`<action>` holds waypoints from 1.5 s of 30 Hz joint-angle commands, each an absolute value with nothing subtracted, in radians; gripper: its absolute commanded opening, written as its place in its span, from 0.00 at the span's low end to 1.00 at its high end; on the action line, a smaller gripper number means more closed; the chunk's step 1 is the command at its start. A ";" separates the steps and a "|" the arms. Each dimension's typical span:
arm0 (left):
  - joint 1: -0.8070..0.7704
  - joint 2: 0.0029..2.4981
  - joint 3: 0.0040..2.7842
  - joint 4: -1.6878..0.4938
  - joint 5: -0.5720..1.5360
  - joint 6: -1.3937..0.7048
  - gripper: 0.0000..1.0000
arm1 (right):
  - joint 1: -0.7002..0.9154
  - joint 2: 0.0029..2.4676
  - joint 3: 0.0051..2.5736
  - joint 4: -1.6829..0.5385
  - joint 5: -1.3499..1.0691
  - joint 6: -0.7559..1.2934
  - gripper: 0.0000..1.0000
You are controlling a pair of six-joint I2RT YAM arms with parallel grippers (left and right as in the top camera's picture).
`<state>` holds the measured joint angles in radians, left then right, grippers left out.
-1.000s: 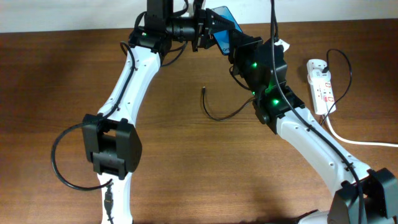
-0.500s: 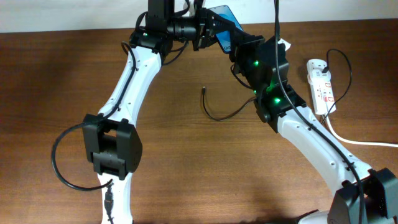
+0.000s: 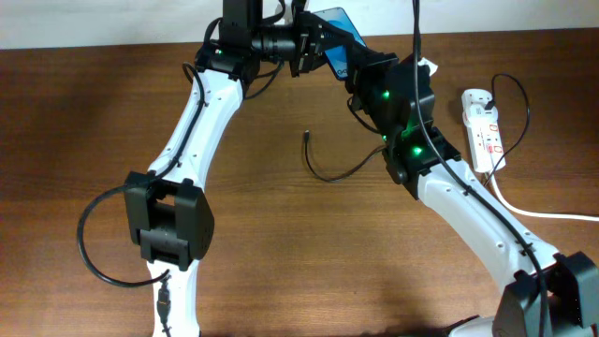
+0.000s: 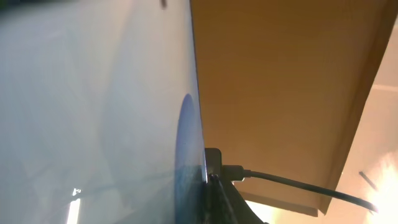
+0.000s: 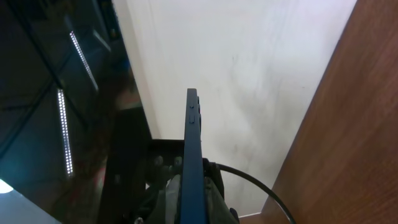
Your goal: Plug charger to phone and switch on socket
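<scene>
The phone (image 3: 333, 26) is held in the air above the far edge of the table, blue screen tilted up. My left gripper (image 3: 306, 47) is slightly open at the phone and my right gripper (image 3: 357, 67) grips it. In the left wrist view the phone's screen (image 4: 93, 93) fills the left half, with one finger (image 4: 225, 200) against its edge. In the right wrist view the phone (image 5: 194, 143) stands edge-on between my fingers. The charger (image 3: 335, 174) lies loose on the table, its plug tip (image 3: 307, 136) free. The socket (image 3: 484, 126) lies at the right.
A thick white cord (image 3: 543, 213) runs from the socket to the right edge. A thin black cable loops over the socket's top. The wooden table (image 3: 281, 243) ends at a white wall at the back. My left arm's own cable loops at the lower left (image 3: 89, 243).
The right arm has shifted very slightly near the phone. The phone, charger and socket have not moved.
</scene>
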<state>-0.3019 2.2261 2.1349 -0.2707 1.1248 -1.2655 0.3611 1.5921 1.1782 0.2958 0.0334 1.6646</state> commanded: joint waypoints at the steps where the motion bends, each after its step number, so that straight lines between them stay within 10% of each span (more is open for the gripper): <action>1: -0.269 2.226 2.141 -0.234 1.081 -1.267 0.33 | 0.337 1.596 1.190 0.320 -0.019 1.636 0.04; 29: -0.301 2.226 2.141 -0.224 1.057 -1.233 0.29 | 0.300 1.596 1.190 0.334 -0.078 1.636 0.04; 39: -0.305 2.226 2.141 -0.224 1.036 -1.234 0.00 | 0.301 1.596 1.190 0.334 -0.078 1.636 0.04; 45: -0.305 2.226 2.141 -0.224 0.988 -1.234 0.00 | 0.301 1.596 1.190 0.334 -0.094 1.636 0.09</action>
